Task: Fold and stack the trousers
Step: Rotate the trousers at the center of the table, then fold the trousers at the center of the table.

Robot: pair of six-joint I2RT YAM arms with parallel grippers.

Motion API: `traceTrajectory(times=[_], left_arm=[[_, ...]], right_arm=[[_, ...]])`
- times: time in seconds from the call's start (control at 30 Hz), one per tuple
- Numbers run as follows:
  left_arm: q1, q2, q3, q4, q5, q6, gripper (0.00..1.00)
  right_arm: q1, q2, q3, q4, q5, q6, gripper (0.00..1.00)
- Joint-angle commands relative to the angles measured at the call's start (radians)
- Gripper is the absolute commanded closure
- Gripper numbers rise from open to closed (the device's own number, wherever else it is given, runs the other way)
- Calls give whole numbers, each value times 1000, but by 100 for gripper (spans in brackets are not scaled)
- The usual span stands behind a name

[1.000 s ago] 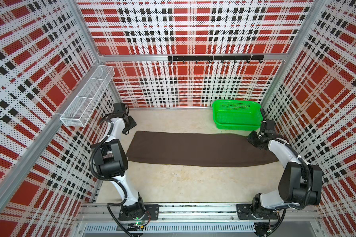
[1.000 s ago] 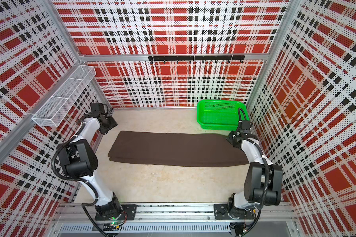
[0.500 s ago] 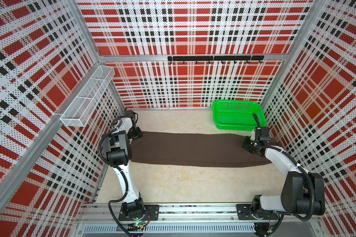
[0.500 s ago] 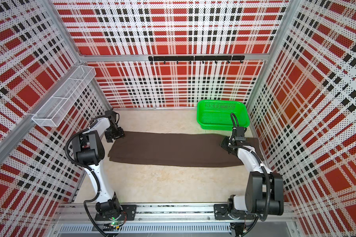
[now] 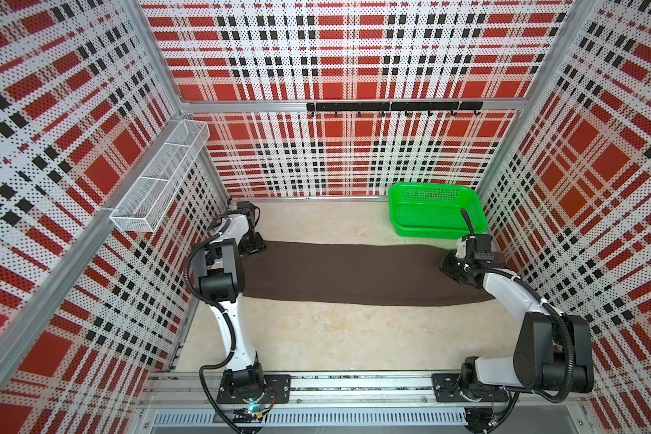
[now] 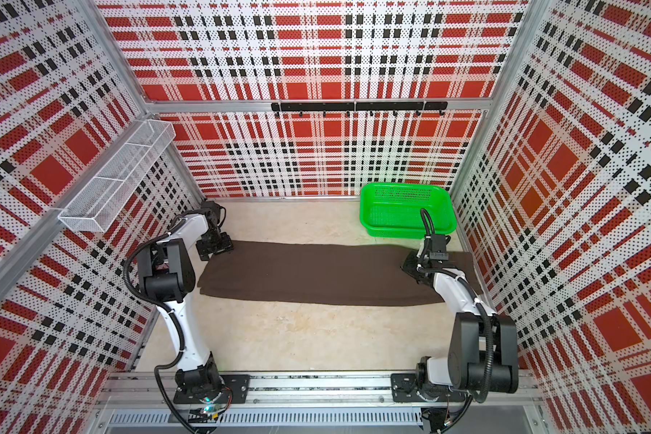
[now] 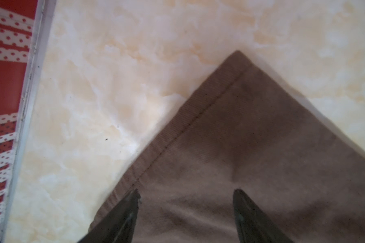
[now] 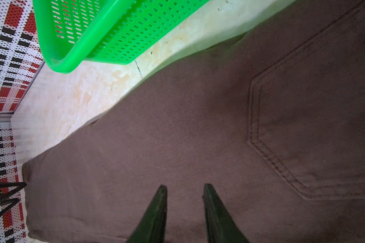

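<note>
The dark brown trousers (image 5: 346,272) (image 6: 316,272) lie flat as one long strip across the table, legs together. In both top views my left gripper (image 5: 254,246) (image 6: 215,246) hangs over the strip's far left corner. In the left wrist view the left gripper (image 7: 185,192) is open wide just above the stitched hem corner of the trousers (image 7: 251,136), holding nothing. My right gripper (image 5: 453,268) (image 6: 414,268) is over the right end. In the right wrist view the right gripper (image 8: 184,188) stands narrowly open over flat cloth of the trousers (image 8: 177,136), beside a back pocket (image 8: 303,126).
A bright green mesh basket (image 5: 429,229) (image 6: 403,229) (image 8: 114,42) stands at the back right, just behind the trousers' right end. A white wire shelf (image 5: 158,180) hangs on the left wall and a black hook rail (image 5: 391,107) on the back wall.
My left gripper came away from the left wall down onto the trousers' far left corner, and its jaws spread wider. My right gripper shifted a little left over the right end.
</note>
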Motion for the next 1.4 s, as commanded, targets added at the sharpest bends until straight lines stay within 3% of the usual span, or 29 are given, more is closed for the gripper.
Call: traceTrajectory(times=[0.0,0.2,0.47,0.63,0.77,0.9,1.13,1.37], left_arm=[[26,10,-36,34,29,-49,15],[46,7,-83,58,47,-63,14],[62,-4,-213,130,110,-69,24],[57,-40,-275,139,121,-48,38],[54,-58,-294,140,131,-37,55],[49,-66,-289,141,136,-30,75],[1,-102,-240,137,153,-4,100],[-22,-203,-210,111,130,-1,100]], right_arm=[[7,7,-8,27,-21,-16,67],[7,15,-13,39,-32,-15,67],[8,12,-11,40,-38,-15,67],[7,10,-5,35,-39,-16,67],[7,4,-5,35,-40,-15,67],[6,-5,-10,32,-41,-16,68],[7,-37,-16,5,-31,-15,67],[7,-68,-25,-27,-7,-15,67]])
